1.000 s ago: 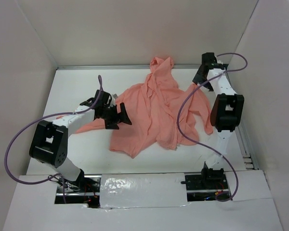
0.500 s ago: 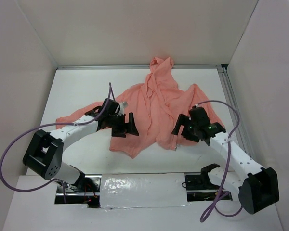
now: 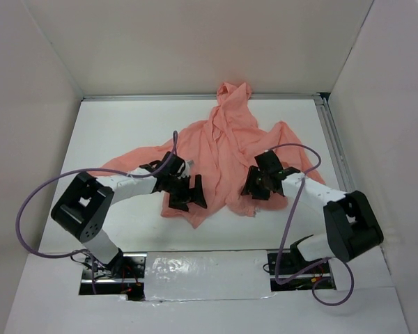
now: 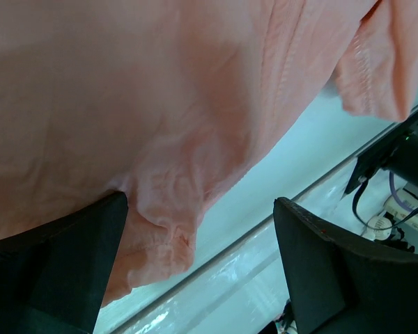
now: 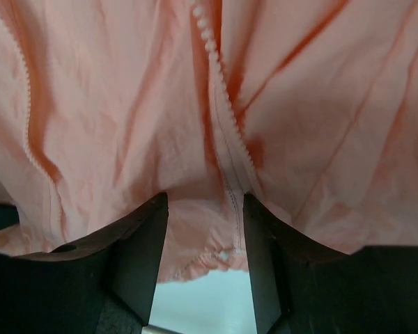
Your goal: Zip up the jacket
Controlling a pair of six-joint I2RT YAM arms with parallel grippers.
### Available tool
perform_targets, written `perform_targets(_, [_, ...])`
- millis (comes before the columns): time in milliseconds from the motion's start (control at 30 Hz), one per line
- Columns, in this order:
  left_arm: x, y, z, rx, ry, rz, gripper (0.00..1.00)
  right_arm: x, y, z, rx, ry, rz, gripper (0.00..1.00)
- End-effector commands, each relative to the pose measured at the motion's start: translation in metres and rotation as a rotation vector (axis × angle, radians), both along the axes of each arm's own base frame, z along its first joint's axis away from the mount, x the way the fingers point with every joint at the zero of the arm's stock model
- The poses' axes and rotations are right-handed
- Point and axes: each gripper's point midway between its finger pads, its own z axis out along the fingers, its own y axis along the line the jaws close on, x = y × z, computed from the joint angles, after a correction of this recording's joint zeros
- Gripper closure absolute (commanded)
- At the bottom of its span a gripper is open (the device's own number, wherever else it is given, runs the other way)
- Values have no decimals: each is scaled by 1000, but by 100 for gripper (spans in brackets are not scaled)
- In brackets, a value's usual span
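Note:
The salmon-pink jacket point(image 3: 226, 149) lies spread on the white table, hood at the far wall and bottom hem toward me. My left gripper point(image 3: 189, 195) is open over the hem's left corner. In the left wrist view its gripper point(image 4: 200, 203) has wide-apart jaws, with a crumpled hem corner point(image 4: 160, 233) by the left finger point(image 4: 63, 264). My right gripper point(image 3: 255, 184) is open at the hem's right part. In the right wrist view its gripper point(image 5: 203, 202) straddles the lower end of the zipper point(image 5: 219, 90), with the jacket's hem point(image 5: 202, 257) between the fingers.
White walls enclose the table on three sides. A metal rail point(image 3: 336, 146) runs along the right edge. A taped white ledge point(image 3: 202, 268) and the arm bases lie at the near edge. Purple cables point(image 3: 28, 209) loop beside both arms.
My right arm has swung from the far right corner down to the jacket's bottom hem. My left gripper has moved right and nearer along the hem. The left sleeve has shifted.

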Motion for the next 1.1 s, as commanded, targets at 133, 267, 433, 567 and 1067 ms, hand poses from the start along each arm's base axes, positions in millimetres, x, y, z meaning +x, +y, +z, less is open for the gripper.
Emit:
perform_targets(133, [19,-9,-6,2,-31,3,1,20,-7,-1,-84,-25,-37,45])
perform_targets(267, [27,-11,-8,6,-31,5,1,5,-13,6,-92,-33,-30,37])
perform_targets(433, [27,-15,-6,-20,-27,1,1,-11,-20,11,-81,-52,-23,32])
perform_targets(567, [25,-15,-2,-34,-30,0,1,-17,-17,0,-67,-29,4,32])
perform_targets(1067, [58,-24,-2,-21,-97,24,1,41,-52,-10,-117,17,-199,100])
